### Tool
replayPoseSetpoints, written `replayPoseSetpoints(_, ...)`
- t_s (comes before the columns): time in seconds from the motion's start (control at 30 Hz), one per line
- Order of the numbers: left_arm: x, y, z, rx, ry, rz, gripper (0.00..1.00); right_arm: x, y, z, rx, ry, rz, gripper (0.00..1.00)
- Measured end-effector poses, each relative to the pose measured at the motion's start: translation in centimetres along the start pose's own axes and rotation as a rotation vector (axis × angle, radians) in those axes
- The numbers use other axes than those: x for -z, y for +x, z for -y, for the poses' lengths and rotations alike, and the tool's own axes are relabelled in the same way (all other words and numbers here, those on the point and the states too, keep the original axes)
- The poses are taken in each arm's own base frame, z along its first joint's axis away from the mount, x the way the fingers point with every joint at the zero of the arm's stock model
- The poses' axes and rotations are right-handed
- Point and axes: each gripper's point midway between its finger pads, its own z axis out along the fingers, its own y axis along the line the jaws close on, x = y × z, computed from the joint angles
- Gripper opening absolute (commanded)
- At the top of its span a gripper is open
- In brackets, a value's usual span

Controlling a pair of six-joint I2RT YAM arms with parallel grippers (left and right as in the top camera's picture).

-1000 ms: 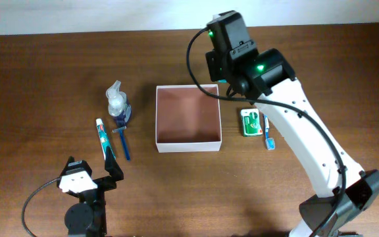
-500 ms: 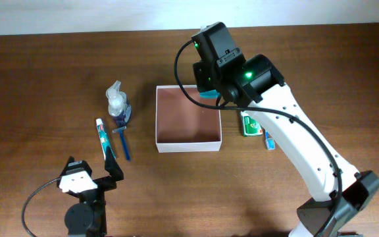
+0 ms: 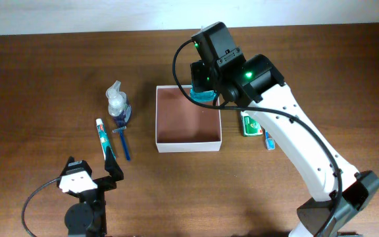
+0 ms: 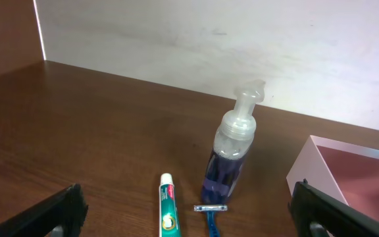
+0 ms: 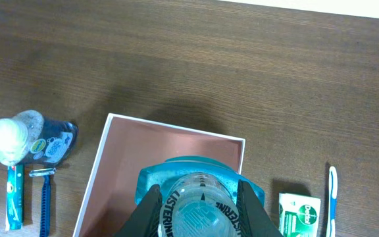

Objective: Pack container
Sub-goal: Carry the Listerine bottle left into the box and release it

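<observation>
Right tool [image 5: 199, 214], grasping a teal bottle [image 5: 176, 174], hovers apparently above the box [image 5: 170, 151] rim; let go here, it could tip outside. Left tool [image 4: 193, 217] released.

We read the clock from the container [image 3: 187, 147], twelve toward the wall. The right gripper [image 5: 199, 209], clamped on the teal bottle [image 3: 202, 97], hangs over the box's one-o'clock corner with its arm stretching off toward four. The rest of the reddish floor lies open from above. At nine the pump bottle [image 3: 116, 101], razor [image 3: 123, 143] and toothpaste [image 3: 102, 136] crowd together. At three a green packet [image 3: 251, 122] and toothbrush [image 3: 269, 136] lie near the box. The left gripper [image 3: 92, 167] gapes at seven. We see bare wood at twelve and six.
</observation>
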Motion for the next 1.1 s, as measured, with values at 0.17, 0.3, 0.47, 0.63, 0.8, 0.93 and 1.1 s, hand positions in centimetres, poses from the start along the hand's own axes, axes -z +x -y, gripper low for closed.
replayPoseSetpoints(0.17,0.0,0.0,0.0,0.000,0.000,0.000,0.99,-1.1,0.3,-0.1,0.000,0.007,-0.018,0.13)
replayPoseSetpoints(0.3,0.0,0.0,0.0,0.000,0.000,0.000,0.99,-3.9,1.0,-0.4,0.006,0.020,-0.055,0.13)
replayPoseSetpoints(0.47,0.0,0.0,0.0,0.000,0.000,0.000,0.99,-6.9,2.2,-0.5,0.016,0.042,-0.103,0.13)
replayPoseSetpoints(0.63,0.0,0.0,0.0,0.000,0.000,0.000,0.99,-8.0,2.4,0.5,0.024,0.108,-0.103,0.13)
replayPoseSetpoints(0.8,0.0,0.0,0.0,0.000,0.000,0.000,0.99,-8.7,2.6,1.0,0.028,0.137,-0.108,0.13)
replayPoseSetpoints(0.93,0.0,0.0,0.0,0.000,0.000,0.000,0.99,-9.3,2.9,1.2,0.029,0.147,-0.119,0.14)
replayPoseSetpoints(1.1,0.0,0.0,0.0,0.000,0.000,0.000,1.00,-10.2,3.3,1.3,0.033,0.157,-0.135,0.13)
